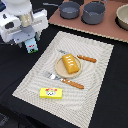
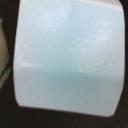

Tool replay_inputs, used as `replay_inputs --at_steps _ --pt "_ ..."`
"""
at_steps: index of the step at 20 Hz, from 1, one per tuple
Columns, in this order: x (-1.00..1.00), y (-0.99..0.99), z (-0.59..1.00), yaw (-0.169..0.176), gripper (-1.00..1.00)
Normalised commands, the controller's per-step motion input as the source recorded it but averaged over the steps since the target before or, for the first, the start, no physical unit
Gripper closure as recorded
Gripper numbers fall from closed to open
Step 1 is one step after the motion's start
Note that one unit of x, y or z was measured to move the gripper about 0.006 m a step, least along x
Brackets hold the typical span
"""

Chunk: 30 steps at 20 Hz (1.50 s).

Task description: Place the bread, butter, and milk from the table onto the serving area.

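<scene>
From my exterior view I see the gripper (image 1: 31, 44) at the far left of the scene, open around the milk (image 1: 32, 47), a small white and light-blue carton whose red-and-green picture shows just below the fingers. The carton stands on the black worktop (image 1: 107, 95), just beside the far-left edge of the serving area (image 1: 95, 55). My wrist view is filled almost wholly by the pale blue-white carton (image 2: 67, 57), so I cannot see the fingers there. The bread (image 1: 71, 64) lies on the round plate (image 1: 59, 69) in the middle of the mat, between the fork (image 1: 65, 80) and the knife (image 1: 86, 58). The butter (image 1: 51, 92) lies flat on the mat's near part. On the far side, grey pots (image 1: 93, 12) stand on a reddish-brown board (image 1: 107, 27).
</scene>
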Motion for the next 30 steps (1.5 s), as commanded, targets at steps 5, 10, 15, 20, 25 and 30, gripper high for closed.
replay_inputs --at_steps 5,10,15,20,25,30 --pt "-0.07 0.08 -0.21 -0.001 1.0" --pt "-0.04 0.11 -0.11 -0.001 1.0" --pt "0.0 0.21 0.23 -0.042 1.0" --pt "0.3 0.43 0.77 -0.049 1.0" --pt "0.77 0.6 0.98 -0.008 1.0" --pt "0.97 0.45 0.69 0.0 1.0"
